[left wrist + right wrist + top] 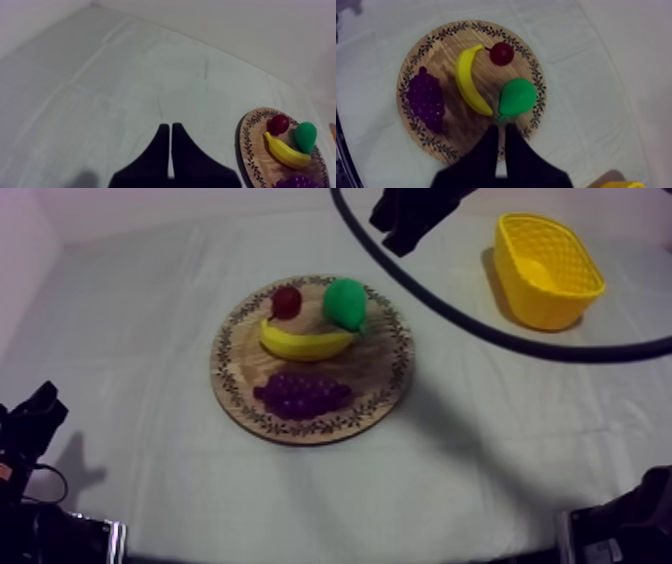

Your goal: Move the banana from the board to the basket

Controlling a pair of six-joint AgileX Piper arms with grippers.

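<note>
Since the banana (305, 343) lies on the wooden board (232, 363), touching the pear (345, 303), with the small red fruit (286, 300) just behind and the grapes (300, 393) in front, the top view shows no part of the task done. The yellow basket (548, 268) stands well apart at the far right and looks empty, though its floor is hard to read. My right arm (415, 218) comes in above, between board and basket.

From the left wrist, my left gripper (171, 127) rests over bare cloth (125, 90), fingers together on nothing, the board off to one side.

From the right wrist, my right gripper (501, 129) hangs over the board's rim just beside the pear, fingers pressed together and empty; the banana lies beyond the tips.

I judge that everything remains: opening, grasp, carry, release.
</note>
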